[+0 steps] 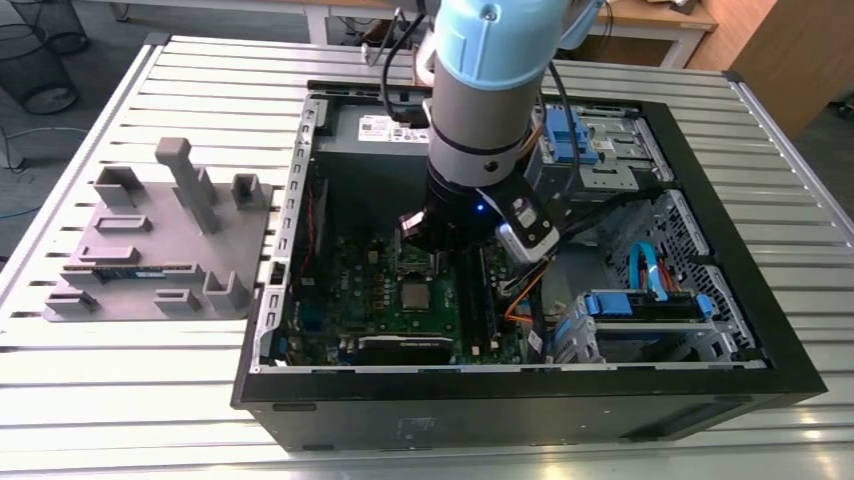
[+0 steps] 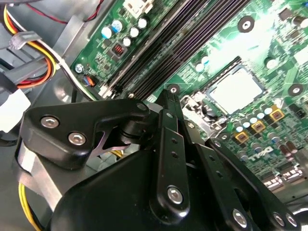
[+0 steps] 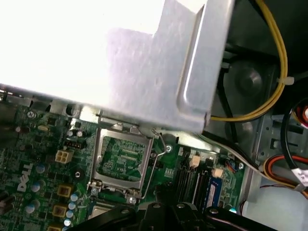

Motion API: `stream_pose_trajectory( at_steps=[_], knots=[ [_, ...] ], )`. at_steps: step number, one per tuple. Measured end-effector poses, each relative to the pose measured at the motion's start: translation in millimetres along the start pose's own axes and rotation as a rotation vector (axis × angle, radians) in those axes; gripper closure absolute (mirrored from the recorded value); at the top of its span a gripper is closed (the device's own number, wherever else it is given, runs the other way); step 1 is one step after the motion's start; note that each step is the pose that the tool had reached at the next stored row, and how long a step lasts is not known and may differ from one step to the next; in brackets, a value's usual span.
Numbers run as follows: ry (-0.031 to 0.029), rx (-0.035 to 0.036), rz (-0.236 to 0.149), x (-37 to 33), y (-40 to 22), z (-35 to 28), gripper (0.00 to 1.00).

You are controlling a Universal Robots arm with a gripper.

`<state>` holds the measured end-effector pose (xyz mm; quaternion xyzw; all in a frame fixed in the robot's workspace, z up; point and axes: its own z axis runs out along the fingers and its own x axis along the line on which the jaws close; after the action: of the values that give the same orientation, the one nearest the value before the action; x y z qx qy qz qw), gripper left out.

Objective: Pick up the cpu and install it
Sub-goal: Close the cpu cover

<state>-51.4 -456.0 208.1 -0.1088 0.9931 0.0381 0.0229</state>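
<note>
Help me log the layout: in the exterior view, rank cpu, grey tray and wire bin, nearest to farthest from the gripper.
1. cpu: on the motherboard, beside the gripper.
2. grey tray: on the table, the exterior view's left.
3. wire bin: past the table, far upper left.
</note>
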Motion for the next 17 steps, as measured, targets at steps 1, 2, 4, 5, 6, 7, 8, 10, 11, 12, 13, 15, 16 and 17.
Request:
stream_pose_trajectory(
  at_steps=[1, 2, 4, 5, 6, 7, 8, 10, 11, 12, 13, 15, 16, 17],
  knots=[
    [0.0, 0.0, 0.0, -0.3, 1.3, 0.2, 0.89],
    [0.0, 0.0, 0.0, -0.5, 2.3, 0.3, 0.89],
    [0.0, -0.0002, 0.0, -1.0, 4.5, 0.7, 0.89],
    [0.0, -0.0002, 0.0, -1.3, 5.7, 0.9, 0.89],
    [-0.0001, -0.0002, 0.0, -1.5, 6.7, 1.1, 0.89],
    [-0.0001, -0.0003, 0.0, -1.6, 7.5, 1.2, 0.89],
    [0.0, -0.0002, 0.0, -1.8, 7.9, 1.3, 0.89],
    [-0.0001, -0.0003, 0.0, -1.9, 8.9, 1.5, 0.89],
    [-0.0001, -0.0002, 0.0, -2.1, 9.7, 1.5, 0.89],
    [0.0, -0.0002, 0.0, -2.4, 10.7, 1.6, 0.89],
    [0.0, -0.0002, 0.0, -2.8, 11.7, 1.7, 0.89],
    [0.0, -0.0002, 0.0, -3.6, 13.4, 2.0, 0.89],
    [-0.0001, -0.0003, 0.0, -4.0, 13.9, 2.1, 0.89],
    [0.0, -0.0002, 0.0, -4.4, 14.5, 2.1, 0.89]
  ],
)
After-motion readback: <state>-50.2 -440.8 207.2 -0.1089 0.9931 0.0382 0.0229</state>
